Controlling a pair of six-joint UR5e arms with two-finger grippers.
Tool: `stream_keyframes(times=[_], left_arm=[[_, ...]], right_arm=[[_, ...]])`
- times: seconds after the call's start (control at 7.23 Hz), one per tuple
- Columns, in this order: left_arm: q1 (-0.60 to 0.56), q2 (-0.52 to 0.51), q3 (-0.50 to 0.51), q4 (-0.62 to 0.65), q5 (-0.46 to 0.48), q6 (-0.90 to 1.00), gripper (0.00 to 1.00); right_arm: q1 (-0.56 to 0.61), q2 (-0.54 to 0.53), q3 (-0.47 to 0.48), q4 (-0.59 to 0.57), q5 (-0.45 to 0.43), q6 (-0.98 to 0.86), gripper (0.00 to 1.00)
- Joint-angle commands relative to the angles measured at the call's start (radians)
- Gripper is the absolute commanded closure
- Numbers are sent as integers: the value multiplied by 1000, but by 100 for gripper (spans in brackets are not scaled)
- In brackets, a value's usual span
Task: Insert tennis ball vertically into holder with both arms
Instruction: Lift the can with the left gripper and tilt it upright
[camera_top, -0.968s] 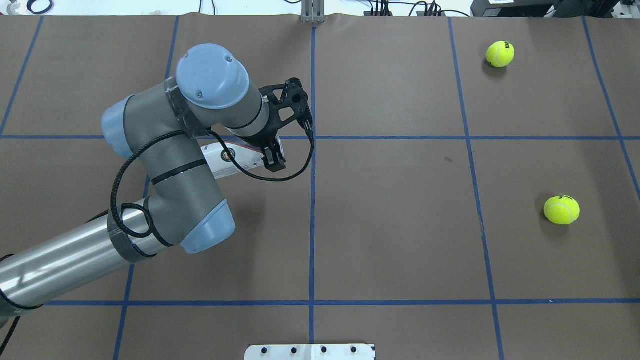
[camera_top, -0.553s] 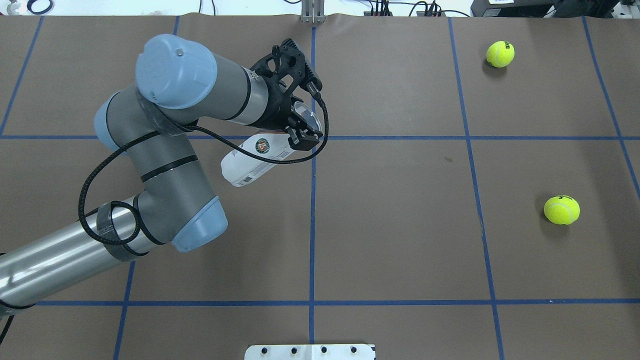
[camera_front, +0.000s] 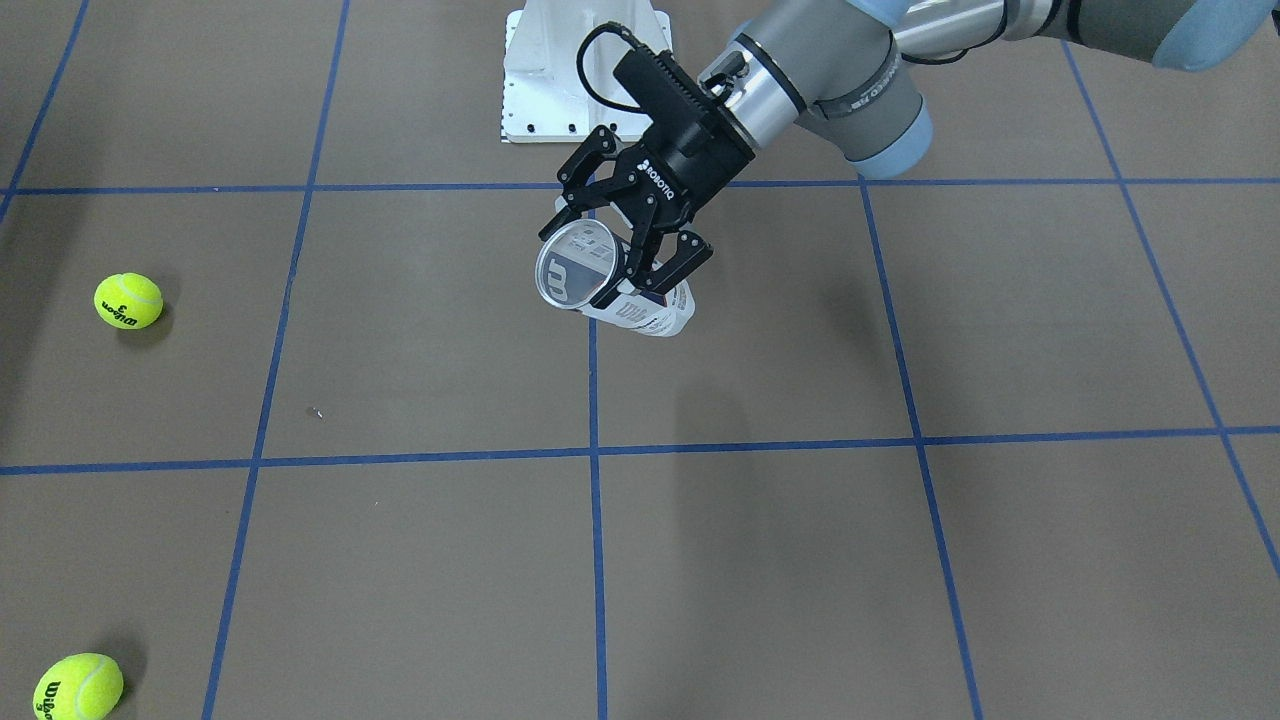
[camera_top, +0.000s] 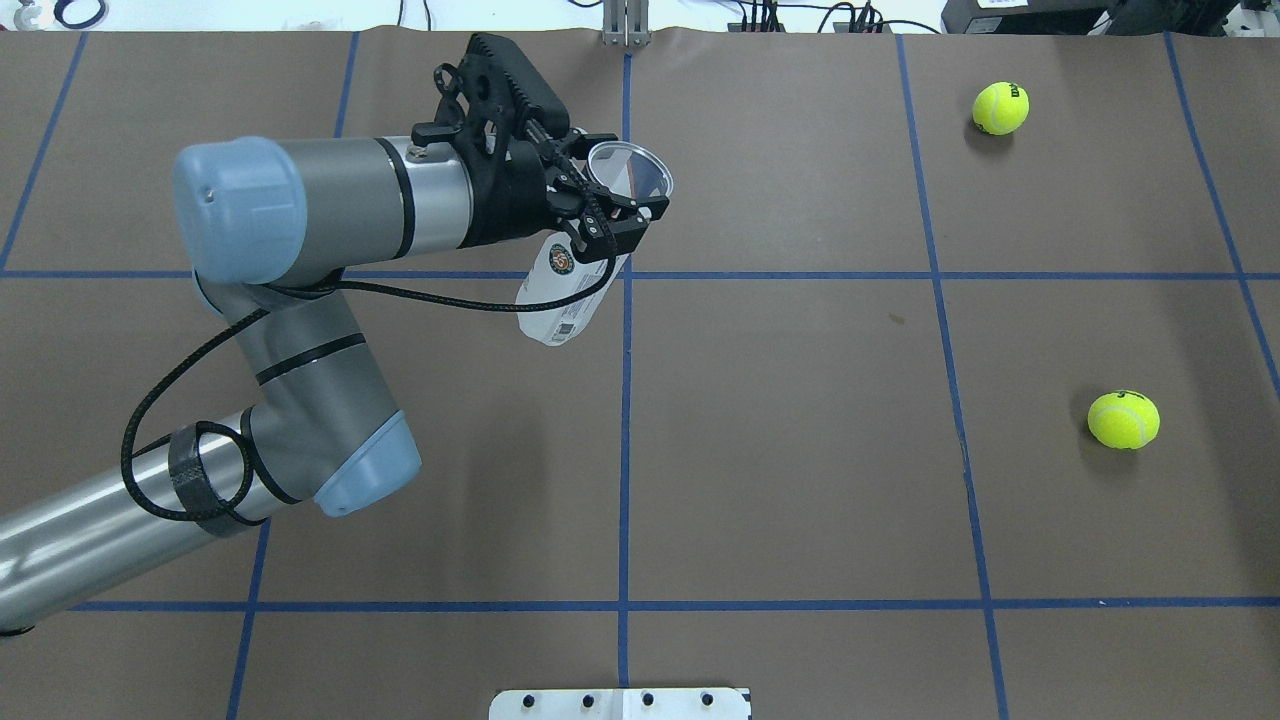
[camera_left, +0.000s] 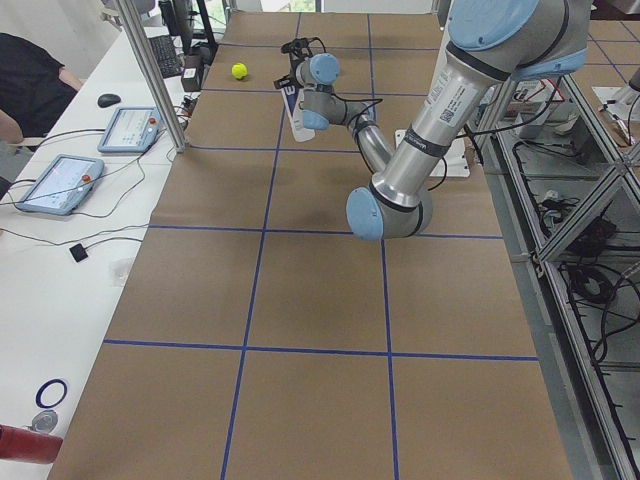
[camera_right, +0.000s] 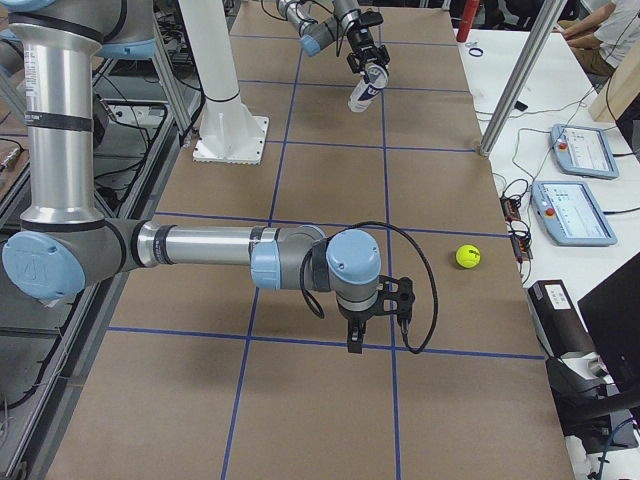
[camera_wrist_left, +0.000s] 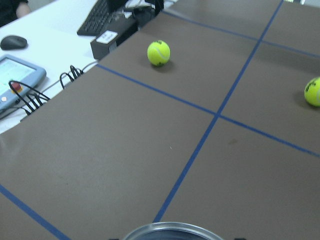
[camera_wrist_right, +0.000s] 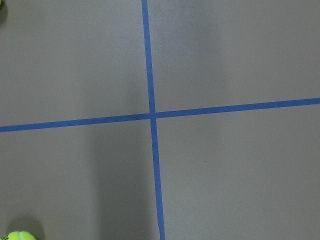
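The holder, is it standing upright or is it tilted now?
Tilted. The jaws of the left gripper clamp the holder near its rim, off the table; its body slants, mouth higher than base.

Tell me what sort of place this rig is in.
Probably a robotics lab workcell: brown table gridded with blue tape, teach pendants on a white side bench, keyboard and mouse nearby.

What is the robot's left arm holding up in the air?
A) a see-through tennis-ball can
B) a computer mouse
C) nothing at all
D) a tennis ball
A: the left gripper has its fingers shut around the clear tennis-ball can near its open rim, up off the table, while the two tennis balls lie on the table.
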Motion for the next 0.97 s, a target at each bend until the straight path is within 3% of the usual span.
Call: stream_keyframes(times=[0.0, 0.28, 0.55, 0.83], left_arm=[[9, 28, 106, -299, 162, -79, 55], [11, 35, 223, -533, 237, -84, 55], [12, 113, 223, -580, 238, -78, 55], [41, 111, 272, -647, 260, -77, 56]], right_arm=[[0, 0, 1, 1, 1, 0, 1], [0, 0, 6, 1, 1, 0, 1], [0, -1, 6, 1, 1, 2, 1], [0, -1, 6, 1, 1, 0, 1]])
